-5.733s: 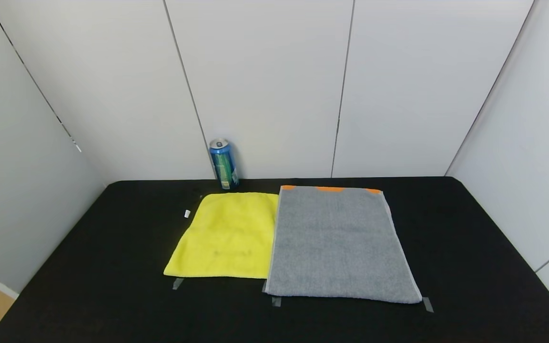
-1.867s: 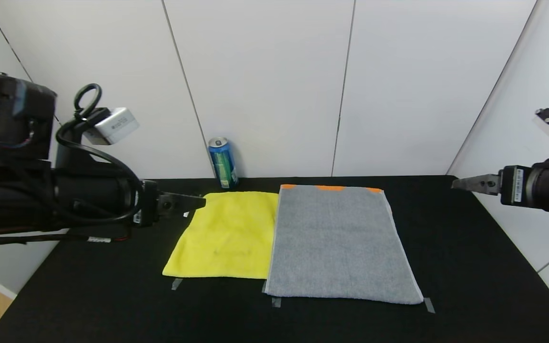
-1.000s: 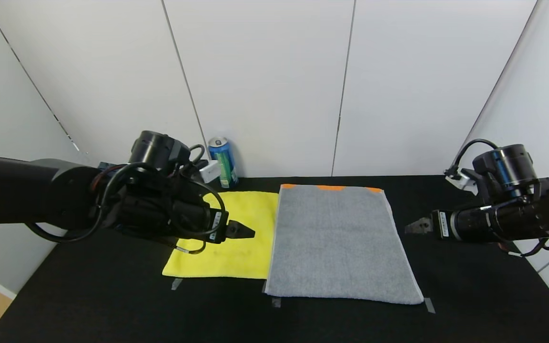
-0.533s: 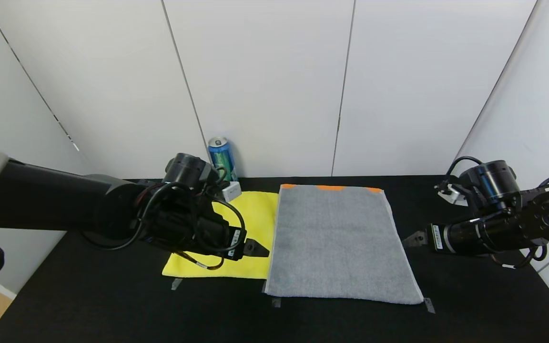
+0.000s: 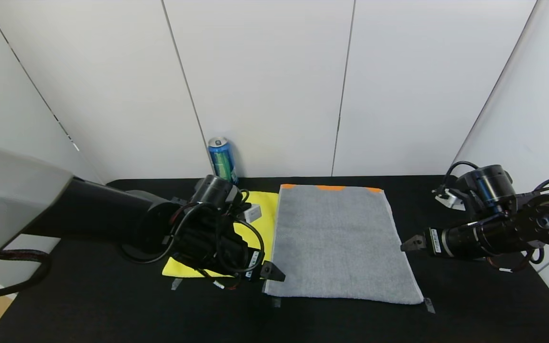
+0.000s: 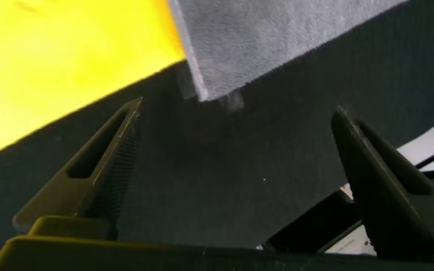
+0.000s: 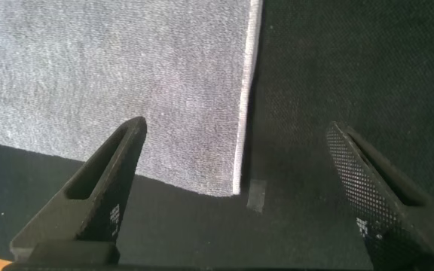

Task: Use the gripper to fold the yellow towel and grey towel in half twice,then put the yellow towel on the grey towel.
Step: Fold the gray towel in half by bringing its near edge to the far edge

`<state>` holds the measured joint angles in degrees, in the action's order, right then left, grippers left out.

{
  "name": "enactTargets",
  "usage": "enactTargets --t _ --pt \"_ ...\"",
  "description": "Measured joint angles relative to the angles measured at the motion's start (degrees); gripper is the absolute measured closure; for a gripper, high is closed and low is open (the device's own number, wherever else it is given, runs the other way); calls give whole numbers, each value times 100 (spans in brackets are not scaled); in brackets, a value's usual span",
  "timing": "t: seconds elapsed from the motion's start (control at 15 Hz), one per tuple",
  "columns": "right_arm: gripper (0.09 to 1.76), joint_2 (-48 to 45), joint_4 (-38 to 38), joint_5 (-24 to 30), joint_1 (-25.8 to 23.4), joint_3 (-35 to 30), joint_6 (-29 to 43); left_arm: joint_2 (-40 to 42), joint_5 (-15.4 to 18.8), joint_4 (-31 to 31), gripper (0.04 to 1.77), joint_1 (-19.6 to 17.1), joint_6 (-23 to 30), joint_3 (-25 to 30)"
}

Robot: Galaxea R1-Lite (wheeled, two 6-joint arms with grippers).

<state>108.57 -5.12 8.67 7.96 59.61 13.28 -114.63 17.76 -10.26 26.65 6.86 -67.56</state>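
The grey towel (image 5: 339,240) lies flat on the black table, orange marks at its far end. The yellow towel (image 5: 260,209) lies flat to its left, mostly hidden by my left arm. My left gripper (image 5: 274,275) is open and empty, low at the grey towel's near left corner (image 6: 213,79); the yellow towel's near edge (image 6: 59,68) shows beside it. My right gripper (image 5: 407,244) is open and empty, just off the grey towel's right edge, above its near right corner (image 7: 232,177).
A blue drink can (image 5: 222,162) stands at the back wall behind the yellow towel. Small tape marks (image 5: 428,305) sit on the table (image 5: 470,305) by the towels' near corners. White panels wall in the back and sides.
Both arms came into view and reached inward. My left gripper moved down across the yellow towel to the grey towel's near left corner. My right gripper dropped to the grey towel's right edge.
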Motion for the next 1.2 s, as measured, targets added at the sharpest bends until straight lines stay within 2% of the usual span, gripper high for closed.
enactTargets --t 0.6,0.8,1.2 --pt "14 48 4 2 17 17 -1 -528 55 63 9 215 13 -33" --pt "14 66 6 -2 20 17 -1 -618 196 67 9 234 16 -66" --pt "14 69 9 -2 13 15 -1 -803 196 340 9 256 13 -132"
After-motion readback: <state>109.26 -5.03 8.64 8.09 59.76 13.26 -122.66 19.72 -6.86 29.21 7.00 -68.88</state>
